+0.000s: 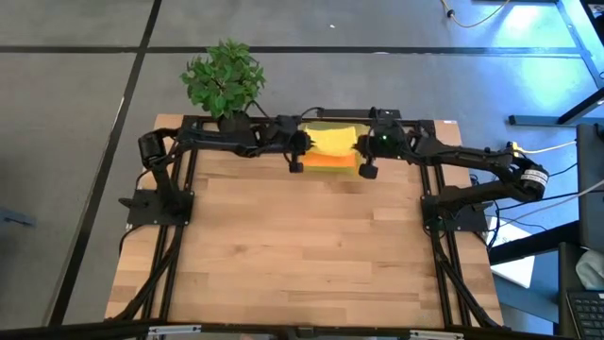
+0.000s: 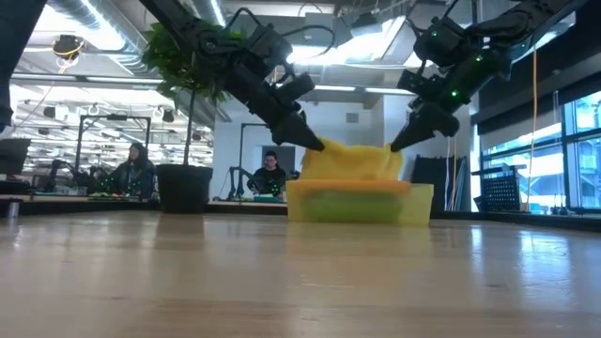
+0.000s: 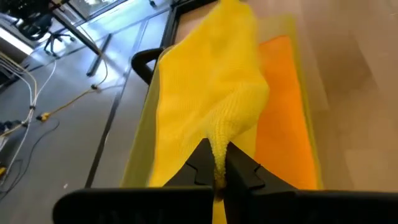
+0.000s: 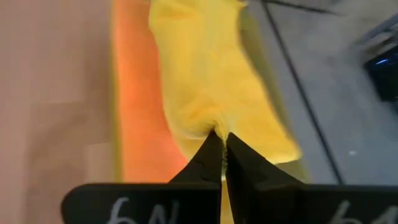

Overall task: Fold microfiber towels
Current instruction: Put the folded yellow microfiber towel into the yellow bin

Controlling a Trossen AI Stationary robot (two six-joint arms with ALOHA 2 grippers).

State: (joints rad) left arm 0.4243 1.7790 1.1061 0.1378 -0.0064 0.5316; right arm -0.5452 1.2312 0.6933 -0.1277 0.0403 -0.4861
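Note:
A yellow microfiber towel (image 1: 332, 141) is being lowered into the translucent yellow bin (image 2: 423, 205) at the table's far edge, stretched between my two grippers. An orange towel (image 3: 286, 106) lies in the bin beneath it, and a green one (image 2: 357, 207) shows through the bin's wall. My left gripper (image 2: 317, 144) is shut on the yellow towel's left end, and my right gripper (image 2: 394, 145) is shut on its right end, both just above the bin's rim. My left gripper pinches a bunched corner of the yellow towel (image 3: 219, 140) between its two fingertips, slanting down from the left. The towel's left end is lifted above the bin. My right gripper pinches the gathered right end of the yellow towel (image 4: 214, 124) between its two fingertips, slanting down from the right. The towel sags between the two holds, its lower part resting in the bin.
A potted plant (image 1: 225, 80) stands at the far left corner beside the bin. The wide wooden tabletop (image 1: 302, 246) lies in front of the bin. People (image 2: 131, 169) sit at desks in the room behind.

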